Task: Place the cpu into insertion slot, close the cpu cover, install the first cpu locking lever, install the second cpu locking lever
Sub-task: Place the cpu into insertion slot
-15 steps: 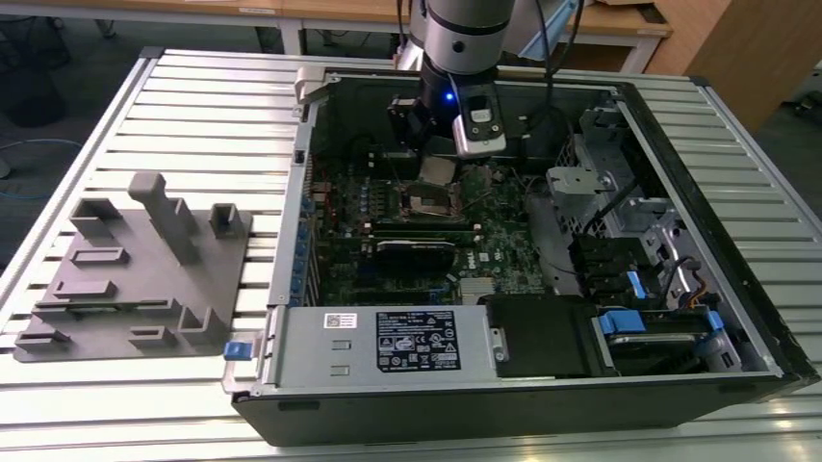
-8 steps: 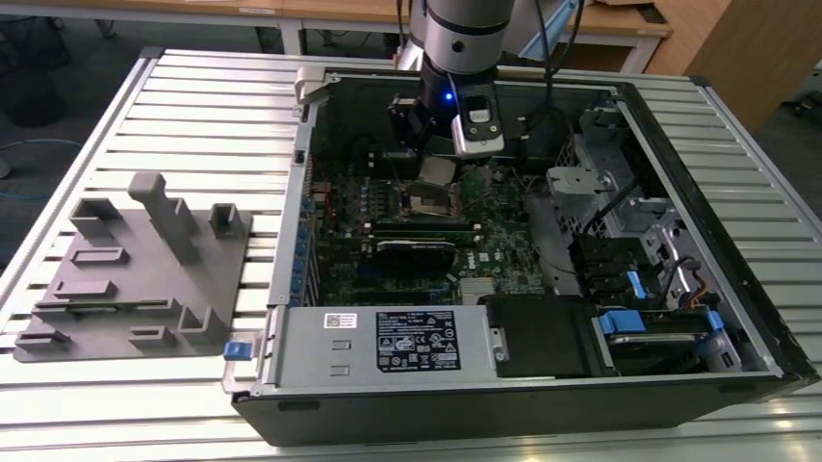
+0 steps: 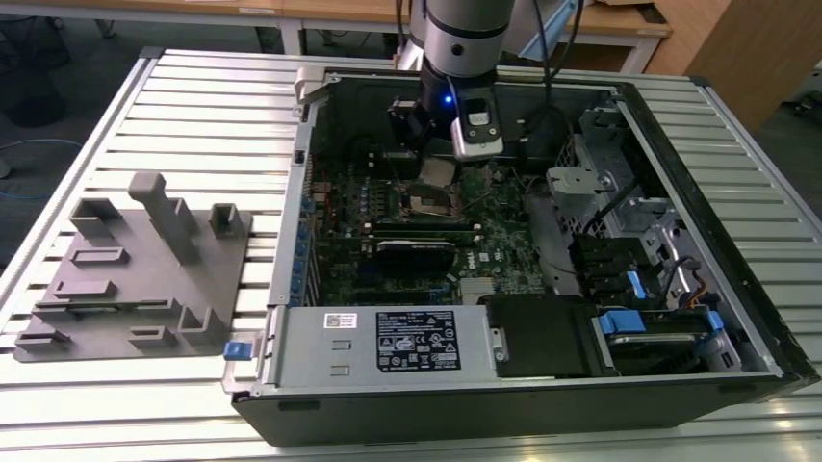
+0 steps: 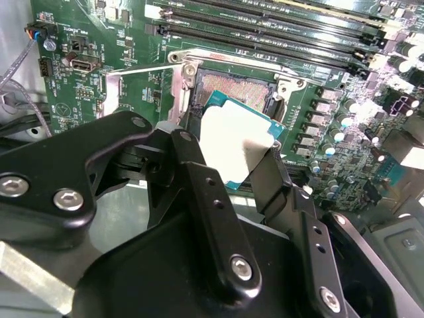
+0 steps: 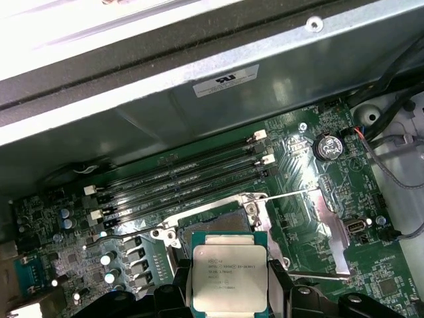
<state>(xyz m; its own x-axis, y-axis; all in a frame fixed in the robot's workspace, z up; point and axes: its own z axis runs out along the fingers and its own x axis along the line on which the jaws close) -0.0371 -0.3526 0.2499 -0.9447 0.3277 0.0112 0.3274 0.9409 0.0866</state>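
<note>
My gripper (image 3: 442, 162) is shut on the cpu (image 3: 438, 174), a small square chip with a silver-grey top, and holds it tilted just above the insertion slot (image 3: 430, 202) on the green motherboard. In both wrist views the black fingers (image 4: 192, 142) clamp two opposite edges of the cpu (image 4: 232, 142) (image 5: 228, 275). The dark insertion slot (image 4: 232, 89) (image 5: 213, 222) with its shiny rim lies open right beyond the chip. The cpu cover (image 5: 328, 225) (image 4: 110, 93) is swung back flat on the board beside the slot. Thin locking levers (image 5: 291, 195) stand released.
Long black memory slots (image 5: 179, 175) run beside the socket. The open computer case (image 3: 308, 192) walls in the board, with a drive cage (image 3: 603, 192) and cables on the exterior view's right and a labelled metal box (image 3: 385, 342) in front. A grey fixture (image 3: 141, 269) lies on the slatted table.
</note>
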